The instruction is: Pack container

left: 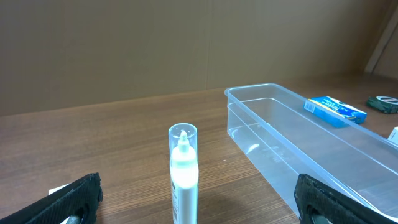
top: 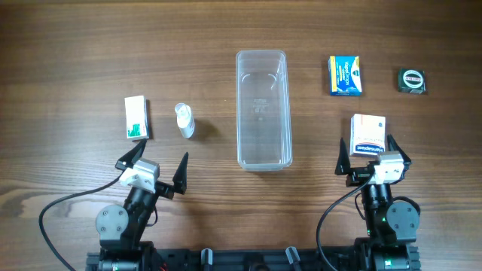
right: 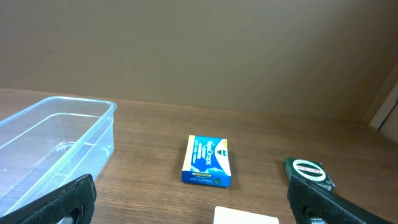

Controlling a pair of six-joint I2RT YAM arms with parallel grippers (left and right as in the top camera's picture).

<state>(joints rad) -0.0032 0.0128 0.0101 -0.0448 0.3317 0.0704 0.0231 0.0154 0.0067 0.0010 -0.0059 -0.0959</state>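
The container (top: 263,109), a long clear plastic tub, lies empty at the table's middle; it also shows in the left wrist view (left: 292,130) and the right wrist view (right: 56,137). My left gripper (top: 164,150) stands open at the front left, with a small white bottle (top: 184,120) upright just beyond its fingers (left: 183,174). My right gripper (top: 367,150) is open at the front right, its fingers either side of the near end of a white and orange box (top: 368,134), whose edge shows low in its view (right: 245,216).
A green and white box (top: 136,118) lies at the left. A blue box (top: 345,75) (right: 208,160) and a small dark green packet (top: 412,80) (right: 309,171) lie at the back right. Cables trail from both arm bases at the front edge.
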